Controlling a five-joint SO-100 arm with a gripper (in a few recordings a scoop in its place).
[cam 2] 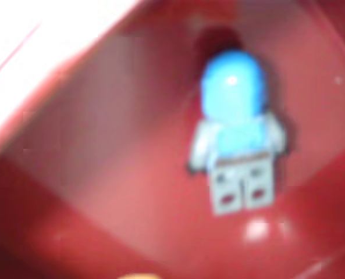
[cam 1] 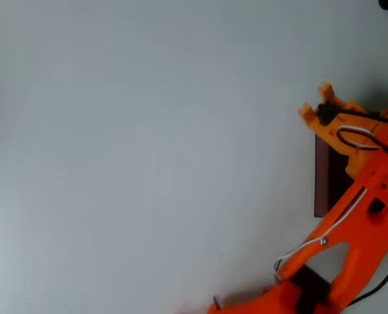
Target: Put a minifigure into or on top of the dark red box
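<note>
Mostly hidden beneath the orange arm (cam 1: 360, 216): the dark red box (cam 1: 322, 176), one wall strip showing. Blurred under the wrist camera: the minifigure (cam 2: 236, 133). Fingertips of the gripper (cam 1: 317, 104) too unclear to judge.

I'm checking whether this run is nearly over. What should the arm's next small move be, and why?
Probably lift the gripper straight up and pull back. The wrist view shows the minifigure lying on the floor inside the dark red box, with no fingers around it, so the placing looks done. In the overhead view the gripper hangs over the box's edge, so rising first would avoid bumping the wall.
</note>
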